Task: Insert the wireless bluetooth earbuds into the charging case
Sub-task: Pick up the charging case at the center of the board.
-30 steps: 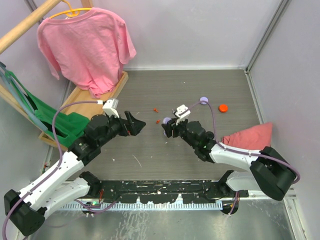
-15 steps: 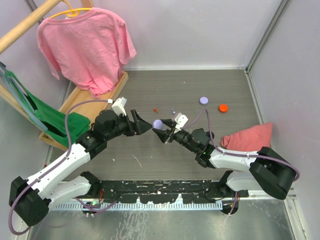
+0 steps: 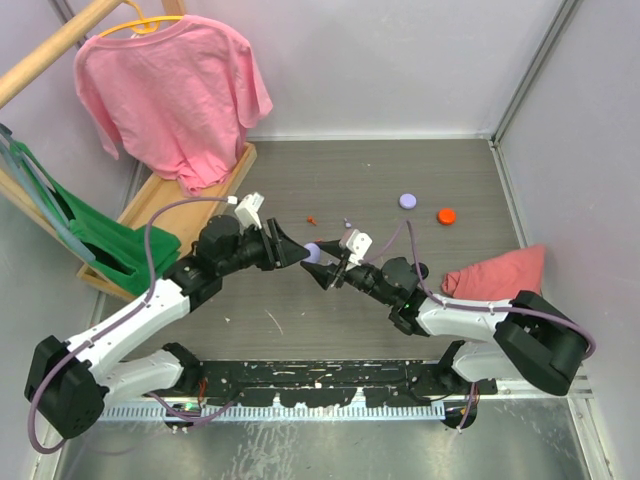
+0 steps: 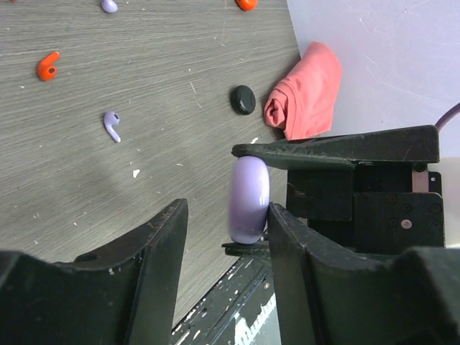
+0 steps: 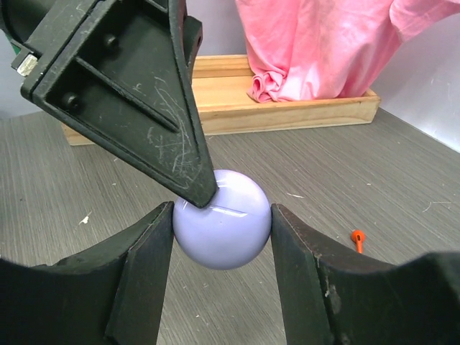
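A lilac disc (image 3: 314, 250) hangs above the table with my right gripper (image 3: 322, 268) shut on its rim (image 5: 223, 233). My left gripper (image 3: 298, 252) faces it with its jaws on either side of the disc (image 4: 249, 199). One finger (image 4: 287, 244) touches a flat face, and a gap shows at the other, so it is open. The charging case (image 4: 243, 99), a small black puck, lies on the table by the right arm (image 3: 419, 268), touched by neither gripper. The earbuds are on the table.
A second lilac disc (image 3: 407, 200) and an orange disc (image 3: 446, 214) lie at the far right. A tiny lilac piece (image 4: 111, 126) and an orange one (image 4: 47, 65) lie mid-table. A folded pink cloth (image 3: 500, 268) sits at the right, and a wooden tray (image 3: 200, 190) under a pink shirt at the far left.
The right gripper has carried the lilac disc left and up. The left arm has swung right to meet it, and its jaws have narrowed around the disc.
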You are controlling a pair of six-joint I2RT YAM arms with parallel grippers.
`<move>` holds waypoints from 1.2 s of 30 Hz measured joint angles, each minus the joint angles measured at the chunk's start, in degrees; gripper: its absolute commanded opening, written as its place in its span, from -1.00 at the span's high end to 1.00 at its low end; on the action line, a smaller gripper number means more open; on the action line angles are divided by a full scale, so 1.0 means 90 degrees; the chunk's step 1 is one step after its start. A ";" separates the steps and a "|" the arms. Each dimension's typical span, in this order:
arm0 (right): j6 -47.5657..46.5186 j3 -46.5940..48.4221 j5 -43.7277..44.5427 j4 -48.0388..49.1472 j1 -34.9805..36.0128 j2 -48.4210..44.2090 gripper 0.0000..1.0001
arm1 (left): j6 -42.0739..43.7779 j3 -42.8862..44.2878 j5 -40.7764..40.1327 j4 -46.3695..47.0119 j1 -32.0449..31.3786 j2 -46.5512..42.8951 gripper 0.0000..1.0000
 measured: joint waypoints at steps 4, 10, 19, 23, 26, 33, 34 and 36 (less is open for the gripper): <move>-0.0007 0.0000 -0.0078 0.0005 0.0007 0.0041 0.11 | -0.0090 0.0022 0.0146 0.0136 0.0000 0.0146 0.22; -0.0027 0.0000 -0.0168 0.0102 0.0012 0.0087 0.10 | -0.0165 0.0107 0.0333 0.0282 0.0000 0.0262 0.48; -0.0036 -0.0024 -0.0189 0.0194 0.0000 0.0087 -0.29 | -0.0129 0.0117 0.0493 0.0357 0.0019 0.0296 1.00; -0.0073 -0.0034 -0.0369 0.0104 0.0000 0.0007 -0.44 | 0.0250 0.0260 0.0539 0.0119 0.0012 0.0284 0.99; -0.0083 -0.0034 -0.0571 -0.0192 -0.0032 -0.0255 -0.54 | 0.0690 0.0427 0.0554 -0.0153 0.0012 0.0192 1.00; 0.0262 -0.0034 -0.1627 -0.0675 -0.0629 -0.0947 -0.54 | 0.1916 0.0726 0.0763 -0.0563 0.0012 -0.0148 0.99; 0.0401 -0.0034 -0.1877 -0.0714 -0.0828 -0.1022 -0.52 | 0.2084 0.0748 0.0848 -0.0573 0.0012 -0.0168 1.00; 0.0644 -0.0034 -0.2302 -0.0765 -0.1151 -0.1124 -0.50 | 0.2375 0.0760 0.1015 -0.0590 0.0012 -0.0194 0.99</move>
